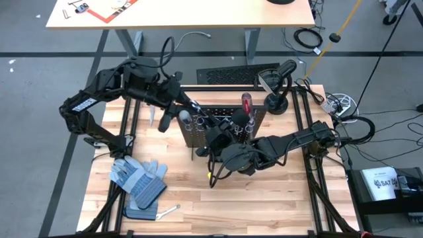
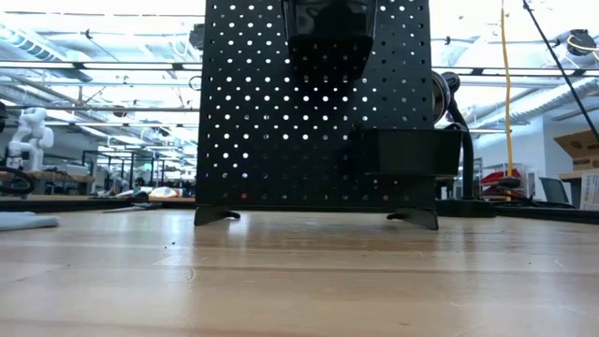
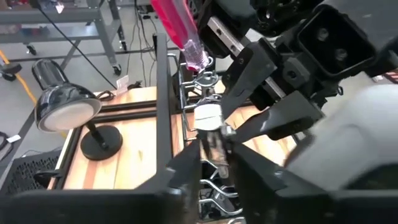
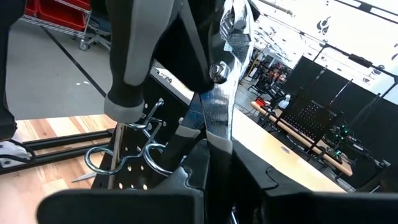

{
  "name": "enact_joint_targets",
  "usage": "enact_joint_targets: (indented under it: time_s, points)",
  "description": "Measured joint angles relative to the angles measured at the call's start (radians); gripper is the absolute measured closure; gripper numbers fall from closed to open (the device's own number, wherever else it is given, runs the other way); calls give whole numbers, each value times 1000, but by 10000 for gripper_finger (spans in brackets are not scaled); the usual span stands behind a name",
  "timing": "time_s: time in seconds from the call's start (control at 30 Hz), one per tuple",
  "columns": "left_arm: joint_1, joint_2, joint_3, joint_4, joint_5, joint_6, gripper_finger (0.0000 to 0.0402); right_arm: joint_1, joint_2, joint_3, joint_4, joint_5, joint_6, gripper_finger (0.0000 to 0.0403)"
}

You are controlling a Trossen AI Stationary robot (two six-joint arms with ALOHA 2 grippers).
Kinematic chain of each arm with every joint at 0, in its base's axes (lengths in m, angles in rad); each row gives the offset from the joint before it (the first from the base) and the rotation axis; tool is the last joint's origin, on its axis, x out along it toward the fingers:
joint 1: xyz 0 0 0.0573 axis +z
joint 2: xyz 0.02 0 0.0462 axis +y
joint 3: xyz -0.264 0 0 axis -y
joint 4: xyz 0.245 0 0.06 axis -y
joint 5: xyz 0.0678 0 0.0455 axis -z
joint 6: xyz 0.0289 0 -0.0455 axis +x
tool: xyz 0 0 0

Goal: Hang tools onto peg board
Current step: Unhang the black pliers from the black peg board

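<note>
High view first: we've got the upright black perforated metal peg board standing mid-table on the pale wooden table, seen edge-on from above. A screwdriver with a red handle sits in one of its rings, handle up, long axis vertical. The left gripper reaches in from the left at the board's ring row with a grey-handled screwdriver right at its fingertips. The right gripper comes in from the right, just in front of the board. Blue-grey work gloves lie near the front left, with a small silver wrench beside them.

Low view: we only see the board's back and its two black box-shaped bins; no grippers.

Left wrist view: the fingers are closing on the grey screwdriver's shaft, with the red handle upright in a silver ring beyond.

Right wrist view: the fingers are clamped on black-and-silver pliers, long axis upright, beside the grey handle hanging in the rings.
</note>
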Motion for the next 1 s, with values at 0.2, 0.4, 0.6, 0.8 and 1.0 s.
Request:
enact_joint_targets:
  time_s: [0.2,0.4,0.6,0.8,1.0]
  points:
    - [0,-5,0,0,11,-9,371,0,0,0,-1,2,-2,372]
    - [0,-3,0,18,16,0,345,0,0,0,1,5,1,372]
    - [0,-2,0,63,21,6,283,-1,0,0,3,-15,1,372]
    - [1,-2,0,92,25,1,312,-2,0,0,7,-31,3,372]
    - [0,-2,0,84,36,-25,363,-2,1,0,1,-31,0,372]
